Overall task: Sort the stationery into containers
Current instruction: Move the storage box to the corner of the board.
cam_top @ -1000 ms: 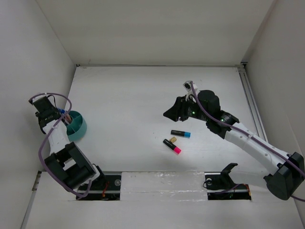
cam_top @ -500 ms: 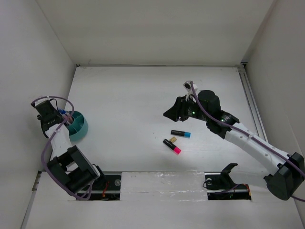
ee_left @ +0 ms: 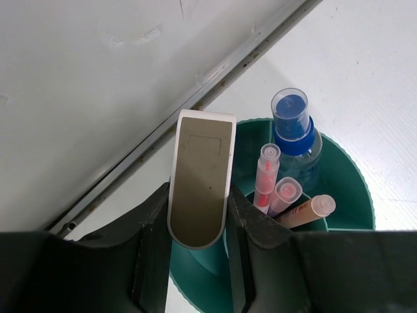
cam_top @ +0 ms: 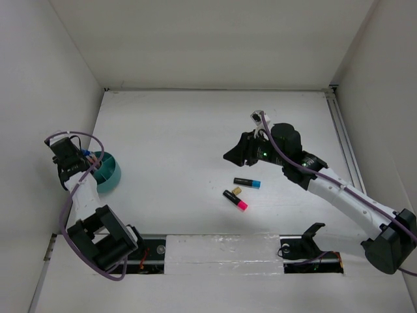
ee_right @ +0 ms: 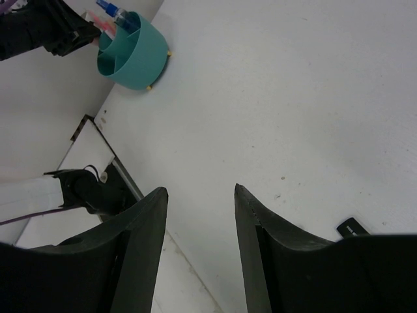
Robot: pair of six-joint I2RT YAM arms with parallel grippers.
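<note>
1. My left gripper [ee_left: 199, 199] pinched a tan eraser [ee_left: 201, 163], and its tip stood at the rim of the teal organizer [ee_left: 355, 195].
2. Pens [ee_left: 266, 176] already stood in some cells, so I judged it best to centre the eraser over a free cell, go lower, and only then release.
3. My right gripper [ee_right: 199, 195] hung spread and empty, near the blue marker [cam_top: 247, 183] and the pink marker [cam_top: 235, 200] in the middle of the table [cam_top: 169, 130].
</note>
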